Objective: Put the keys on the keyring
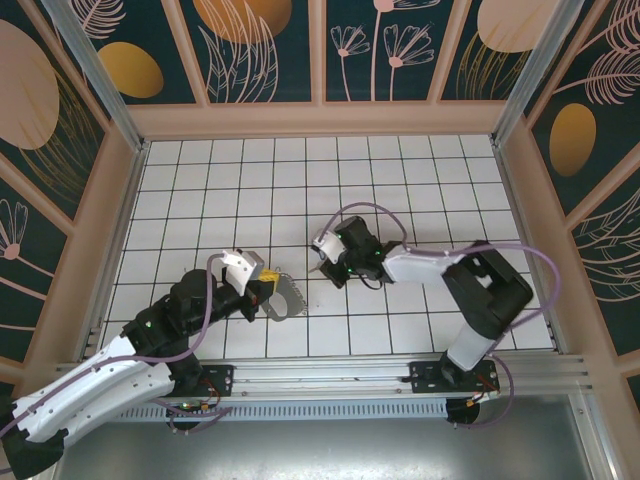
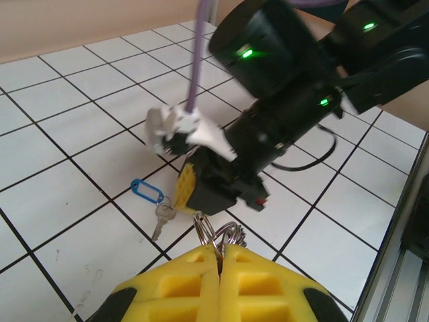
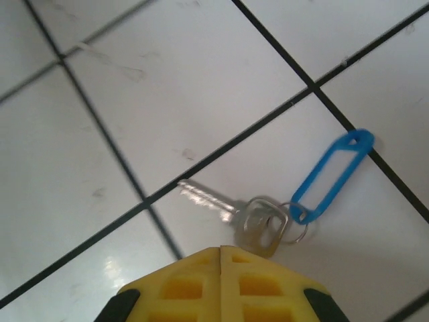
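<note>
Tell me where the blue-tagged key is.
The key lies flat on the tiled table, right at the right gripper's tips in the right wrist view.

- Left arm (image 1: pixel 110 375) stretched from its base toward the middle.
- Left gripper (image 2: pixel 220 249): jaws pressed together, pinching the keyring (image 2: pixel 213 231).
- Right arm (image 1: pixel 490 300) bent at the elbow, forearm running leftward.
- Right gripper (image 3: pixel 222 252): pointed down, jaws closed flush, fingertips meeting.

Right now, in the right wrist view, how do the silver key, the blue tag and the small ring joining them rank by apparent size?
1-2. silver key and blue tag: about equally long, so I cannot rank them.
3. small ring: clearly the smallest.
</note>
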Robot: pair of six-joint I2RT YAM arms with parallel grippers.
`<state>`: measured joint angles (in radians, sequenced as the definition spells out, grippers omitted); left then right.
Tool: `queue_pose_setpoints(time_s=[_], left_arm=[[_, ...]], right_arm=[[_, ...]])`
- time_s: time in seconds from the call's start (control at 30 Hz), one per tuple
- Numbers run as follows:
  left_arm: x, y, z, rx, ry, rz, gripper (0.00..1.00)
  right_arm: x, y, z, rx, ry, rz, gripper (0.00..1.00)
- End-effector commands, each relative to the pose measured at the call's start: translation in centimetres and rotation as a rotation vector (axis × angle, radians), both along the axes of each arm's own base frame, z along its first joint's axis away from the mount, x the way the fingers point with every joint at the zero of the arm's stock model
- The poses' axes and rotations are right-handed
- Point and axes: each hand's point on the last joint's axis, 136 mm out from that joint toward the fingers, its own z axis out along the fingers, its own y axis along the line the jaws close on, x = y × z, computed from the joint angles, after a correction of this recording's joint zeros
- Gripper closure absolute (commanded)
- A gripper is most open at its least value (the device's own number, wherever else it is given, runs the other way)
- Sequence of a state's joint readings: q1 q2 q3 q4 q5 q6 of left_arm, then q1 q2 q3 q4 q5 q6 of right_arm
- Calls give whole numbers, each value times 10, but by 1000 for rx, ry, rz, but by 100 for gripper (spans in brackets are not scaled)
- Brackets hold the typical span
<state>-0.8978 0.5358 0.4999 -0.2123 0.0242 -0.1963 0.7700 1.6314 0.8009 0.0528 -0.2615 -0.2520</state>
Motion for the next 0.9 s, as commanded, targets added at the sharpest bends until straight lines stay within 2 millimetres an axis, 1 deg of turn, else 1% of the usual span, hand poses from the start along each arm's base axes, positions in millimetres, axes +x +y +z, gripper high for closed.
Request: queue_pose_setpoints(time_s=[0.0, 0.1, 0.17, 0.23, 0.27, 0.3, 0.37, 0.47, 0.57, 0.6, 0.73, 0.87], left_arm=[[2, -5, 16, -34, -38, -9, 100], [3, -7, 16, -30, -42, -16, 100], [3, -7, 17, -31, -44, -17, 100], [3, -8, 18, -33, -44, -20, 100], [3, -8, 17, -33, -43, -21, 100], [2, -8, 18, -36, -43, -22, 100], [2, -8, 18, -38, -40, -20, 100], [2, -8, 19, -42, -36, -22, 100], [2, -8, 17, -37, -32, -19, 100], [2, -8, 16, -36, -33, -19, 100], [4, -10, 12, -20, -30, -25, 100], [5, -12, 10, -5, -27, -27, 100]], right_arm=[[-13, 8, 43, 164, -62, 62, 100], [-24, 3, 65, 239, -115, 84, 100], [-24, -3, 71, 252, -133, 73, 100], [-17, -8, 70, 233, -138, 43, 100], [-11, -11, 66, 209, -128, 17, 98], [-6, -11, 60, 183, -112, -2, 93], [5, -12, 43, 110, -64, -36, 84], [13, -5, 27, 61, 7, -57, 79], [15, -2, 17, 65, 60, -78, 71], [17, -2, 16, 68, 72, -91, 69], [24, -5, 11, 83, 138, -145, 58], [27, -4, 4, 87, 202, -172, 56]])
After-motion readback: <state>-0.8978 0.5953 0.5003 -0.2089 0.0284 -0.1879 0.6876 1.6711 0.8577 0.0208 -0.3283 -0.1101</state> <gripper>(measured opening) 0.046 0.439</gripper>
